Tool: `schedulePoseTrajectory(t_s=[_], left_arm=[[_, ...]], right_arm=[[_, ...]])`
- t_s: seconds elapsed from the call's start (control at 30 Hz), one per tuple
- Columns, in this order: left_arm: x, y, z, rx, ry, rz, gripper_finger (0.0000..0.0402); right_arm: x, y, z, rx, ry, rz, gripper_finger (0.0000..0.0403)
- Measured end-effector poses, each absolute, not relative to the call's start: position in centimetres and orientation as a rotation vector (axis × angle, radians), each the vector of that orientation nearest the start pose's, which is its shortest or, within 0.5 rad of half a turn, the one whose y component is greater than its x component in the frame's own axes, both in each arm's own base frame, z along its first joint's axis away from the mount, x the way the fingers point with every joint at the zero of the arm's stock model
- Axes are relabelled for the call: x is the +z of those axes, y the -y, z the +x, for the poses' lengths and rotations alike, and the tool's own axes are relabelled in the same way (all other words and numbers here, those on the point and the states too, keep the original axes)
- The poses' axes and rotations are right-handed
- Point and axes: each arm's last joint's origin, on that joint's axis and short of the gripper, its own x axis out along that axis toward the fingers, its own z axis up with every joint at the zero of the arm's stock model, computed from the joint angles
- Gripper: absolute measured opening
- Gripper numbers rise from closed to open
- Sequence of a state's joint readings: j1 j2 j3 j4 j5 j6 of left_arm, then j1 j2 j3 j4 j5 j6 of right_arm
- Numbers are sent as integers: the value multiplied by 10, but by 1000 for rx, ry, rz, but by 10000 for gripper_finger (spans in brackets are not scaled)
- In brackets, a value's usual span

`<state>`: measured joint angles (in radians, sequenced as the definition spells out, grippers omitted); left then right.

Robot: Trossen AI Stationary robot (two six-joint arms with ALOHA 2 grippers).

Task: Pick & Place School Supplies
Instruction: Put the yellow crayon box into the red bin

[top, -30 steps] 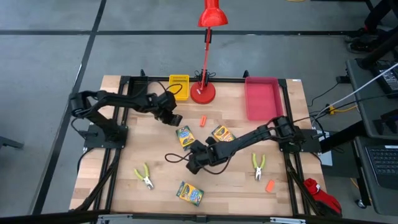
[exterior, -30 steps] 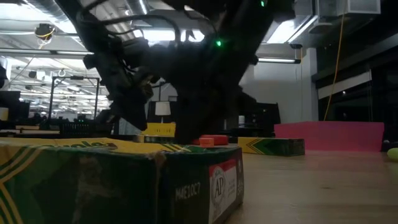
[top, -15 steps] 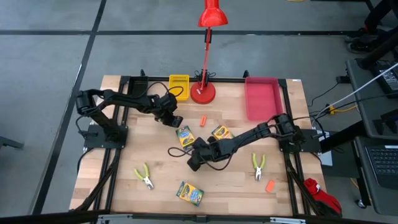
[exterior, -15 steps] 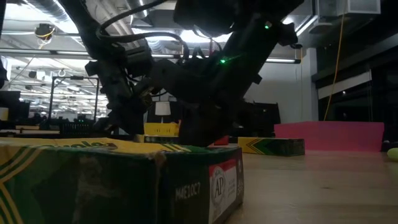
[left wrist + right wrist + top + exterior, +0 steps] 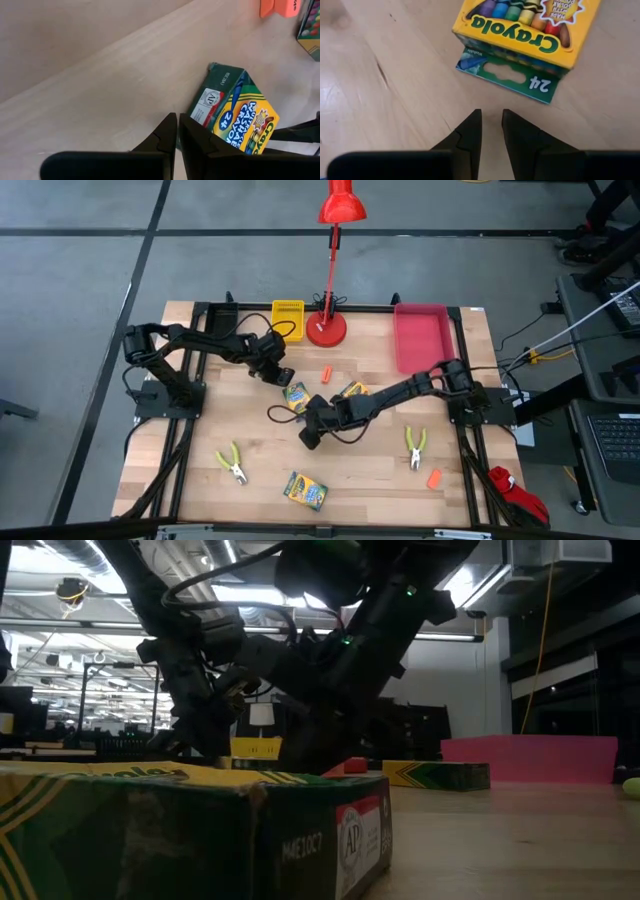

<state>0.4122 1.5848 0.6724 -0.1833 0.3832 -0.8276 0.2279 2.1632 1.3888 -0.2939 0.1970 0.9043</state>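
Three yellow-and-green crayon boxes lie flat in the high view: one mid-table (image 5: 296, 397), one partly under my right arm (image 5: 352, 391), one near the front (image 5: 305, 490). Two lime-handled pliers (image 5: 232, 463) (image 5: 415, 447) and two orange pieces (image 5: 326, 373) (image 5: 434, 478) lie on the wood; a third does not show. My left gripper (image 5: 277, 372) is shut, low beside the mid-table box (image 5: 235, 115). My right gripper (image 5: 309, 437) hovers mid-table, open by a narrow gap (image 5: 491, 120), with a crayon box (image 5: 520, 35) just ahead.
At the far edge stand a yellow tray (image 5: 288, 314), the red desk lamp (image 5: 326, 328) and a pink tray (image 5: 420, 337). A red thing (image 5: 512, 492) lies off the table's near right corner. Bare wood lies between the front crayon box and the right-hand pliers.
My right gripper has drifted a little toward the table's far left, and its forearm has swung over the crayon box right of centre. The left gripper has stayed near the mid-table box. No object has moved.
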Motion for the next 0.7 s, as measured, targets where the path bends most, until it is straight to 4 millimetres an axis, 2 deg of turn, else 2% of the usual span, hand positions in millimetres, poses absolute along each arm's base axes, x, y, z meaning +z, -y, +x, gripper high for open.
schedulePoseTrajectory(t_s=[0.33,0.7], left_arm=[[126,-94,247,427,-978,-1189,15],[125,-82,247,407,-1047,-1176,15]], right_arm=[[109,-68,431,-426,-913,610,81],[117,-62,434,-454,-843,606,81]])
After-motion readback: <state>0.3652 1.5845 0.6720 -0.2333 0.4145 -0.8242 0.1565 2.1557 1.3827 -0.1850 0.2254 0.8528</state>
